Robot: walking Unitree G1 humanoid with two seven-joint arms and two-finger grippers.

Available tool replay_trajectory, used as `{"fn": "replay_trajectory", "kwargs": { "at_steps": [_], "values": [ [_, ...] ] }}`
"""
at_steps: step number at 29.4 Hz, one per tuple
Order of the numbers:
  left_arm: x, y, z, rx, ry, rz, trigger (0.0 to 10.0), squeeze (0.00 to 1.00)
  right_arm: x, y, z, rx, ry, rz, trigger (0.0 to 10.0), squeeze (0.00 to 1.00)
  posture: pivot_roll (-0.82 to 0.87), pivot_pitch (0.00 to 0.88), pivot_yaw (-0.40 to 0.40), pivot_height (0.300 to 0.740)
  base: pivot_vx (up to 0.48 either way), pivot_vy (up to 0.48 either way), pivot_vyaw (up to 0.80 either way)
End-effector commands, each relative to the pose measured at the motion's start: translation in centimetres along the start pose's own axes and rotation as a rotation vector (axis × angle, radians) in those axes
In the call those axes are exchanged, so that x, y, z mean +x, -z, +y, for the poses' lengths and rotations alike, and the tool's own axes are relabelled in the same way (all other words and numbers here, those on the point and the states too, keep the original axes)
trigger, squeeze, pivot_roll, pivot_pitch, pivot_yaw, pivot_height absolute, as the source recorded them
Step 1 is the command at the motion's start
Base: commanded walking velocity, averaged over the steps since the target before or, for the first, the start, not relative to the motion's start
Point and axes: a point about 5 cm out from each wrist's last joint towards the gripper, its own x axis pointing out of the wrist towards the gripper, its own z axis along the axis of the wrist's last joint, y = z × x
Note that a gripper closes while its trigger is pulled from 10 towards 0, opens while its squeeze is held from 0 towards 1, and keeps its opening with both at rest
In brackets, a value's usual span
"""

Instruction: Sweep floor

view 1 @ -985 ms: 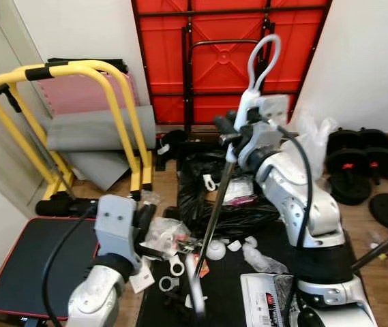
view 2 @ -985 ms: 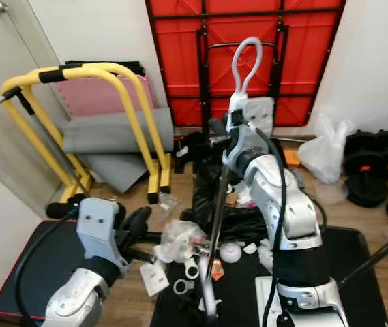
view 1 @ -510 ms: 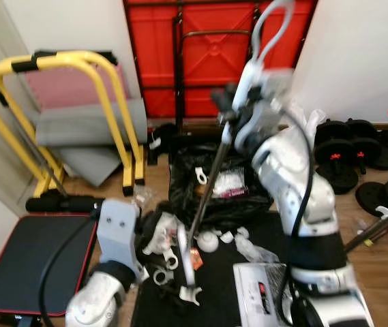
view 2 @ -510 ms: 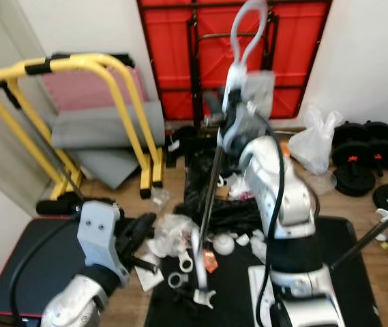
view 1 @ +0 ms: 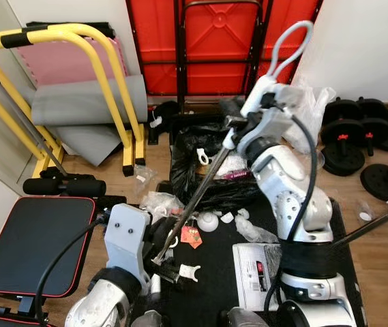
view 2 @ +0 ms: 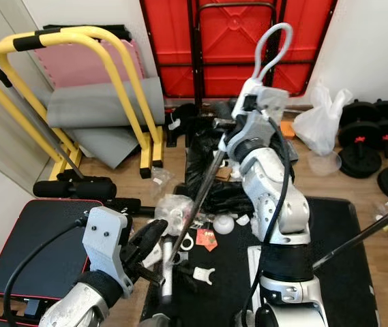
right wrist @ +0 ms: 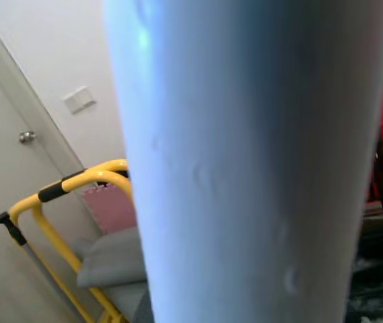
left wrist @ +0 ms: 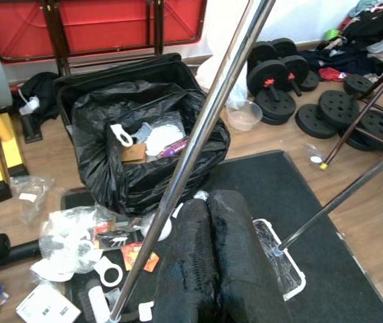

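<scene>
Broom pole, one, slanted over the black mat, right gripper pinching its top; left gripper jaws pressed together beside it. Broom head hidden.

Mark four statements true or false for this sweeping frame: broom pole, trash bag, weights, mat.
1. The right gripper holds the broom pole near its upper end. True.
2. The black trash bag is tied shut. False: it gapes open, with litter inside.
3. The dumbbell weights sit on the robot's left. False: they lie to its right, by the wall.
4. Litter lies on the black floor mat. True.
</scene>
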Motion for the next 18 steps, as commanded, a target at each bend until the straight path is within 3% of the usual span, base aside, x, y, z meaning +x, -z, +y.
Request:
{"fn": "replay_trajectory", "kwargs": {
  "at_steps": [1,11,18],
  "values": [
    [-0.5,0.2,-1.0,-0.016,0.148,0.028,10.0,0.0,-0.1,-0.4,0.1,0.032,0.008,-0.03,10.0,0.0,-0.07,0.243,0.004,0.74,0.0,0.0,0.0],
    [-0.7,0.0,-1.3,-0.034,0.172,0.034,10.0,0.0,0.1,-0.7,-0.5,0.038,0.043,-0.049,10.0,0.0,-0.07,0.258,0.006,0.74,0.0,0.0,0.0],
    [-0.6,-0.1,-1.3,-0.041,0.175,0.03,10.0,0.0,0.7,0.7,-1.3,-0.004,0.086,-0.009,10.0,0.0,-0.07,0.263,0.006,0.74,0.0,0.0,0.0]
  ]
}}
